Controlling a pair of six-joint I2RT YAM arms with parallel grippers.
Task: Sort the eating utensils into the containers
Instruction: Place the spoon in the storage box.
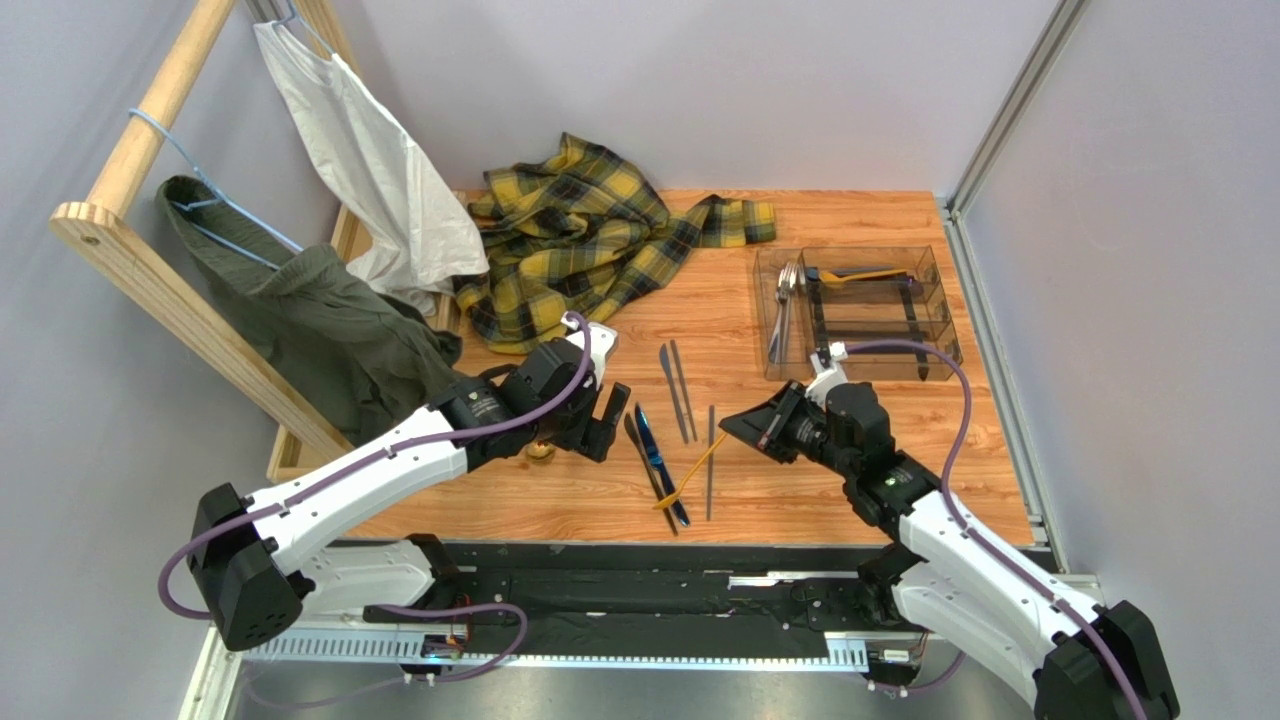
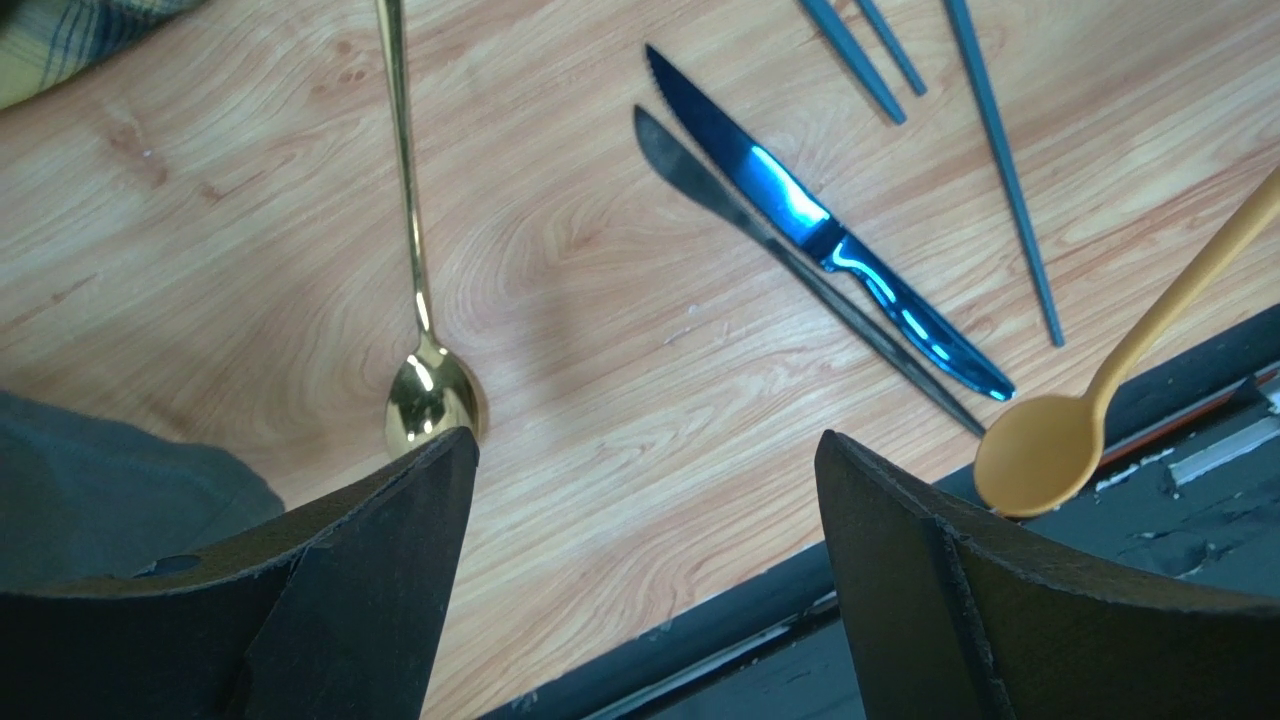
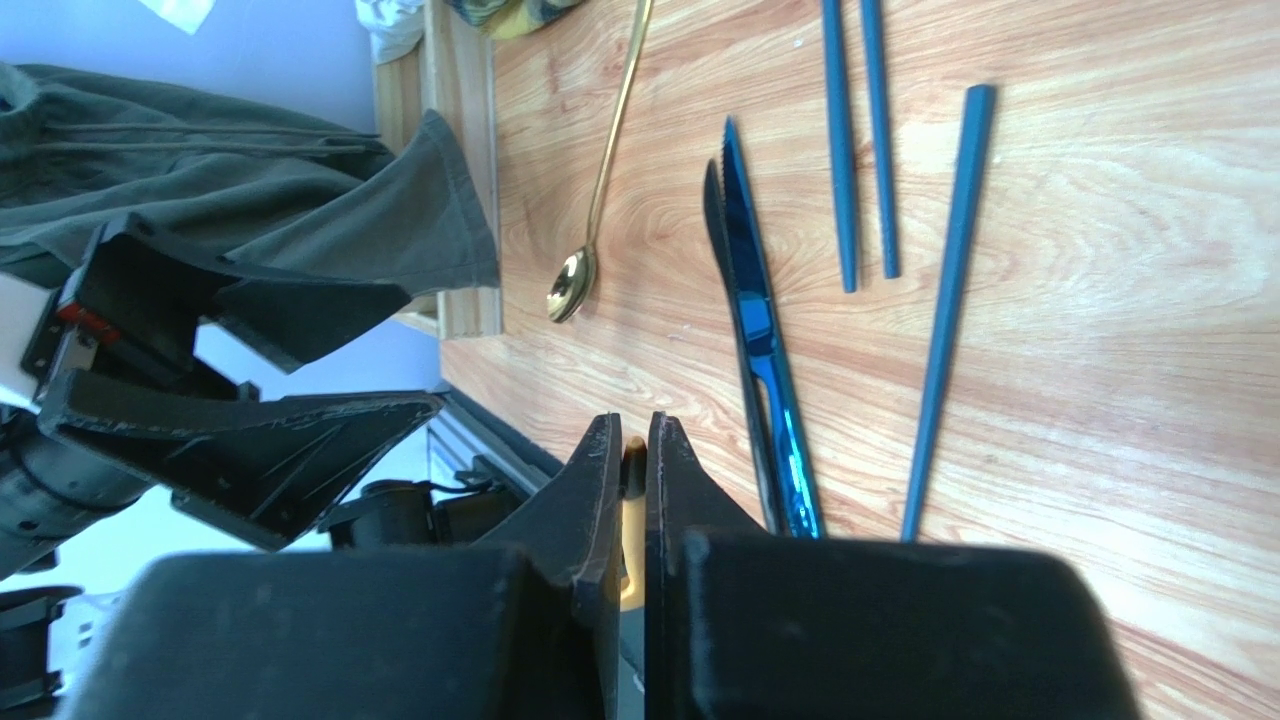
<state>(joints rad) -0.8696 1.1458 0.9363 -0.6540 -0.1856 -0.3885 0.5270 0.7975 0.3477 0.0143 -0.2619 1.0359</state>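
Observation:
My right gripper (image 1: 739, 429) (image 3: 633, 428) is shut on the handle of a yellow spoon (image 1: 691, 473) (image 2: 1049, 440), whose bowl hangs near the table's front edge. My left gripper (image 1: 601, 420) (image 2: 646, 443) stands open over bare wood with nothing between its fingers. A gold spoon (image 2: 428, 393) (image 3: 574, 279) lies just beyond its left finger. A shiny blue knife (image 1: 649, 447) (image 2: 824, 237) (image 3: 759, 330) and a dark grey knife (image 2: 781, 248) lie side by side between the arms. Dark sticks (image 1: 711, 458) (image 2: 999, 165) (image 3: 947, 300) lie to their right. The clear tray (image 1: 932, 278) at the back right holds silver pieces (image 1: 781, 308) and a yellow spoon (image 1: 860, 275).
A yellow plaid cloth (image 1: 579, 233) lies heaped at the back centre. A wooden rack (image 1: 143, 248) on the left carries a green garment (image 1: 301, 308) and a white one (image 1: 368, 165). The black front rail (image 2: 781, 600) runs along the table's front edge.

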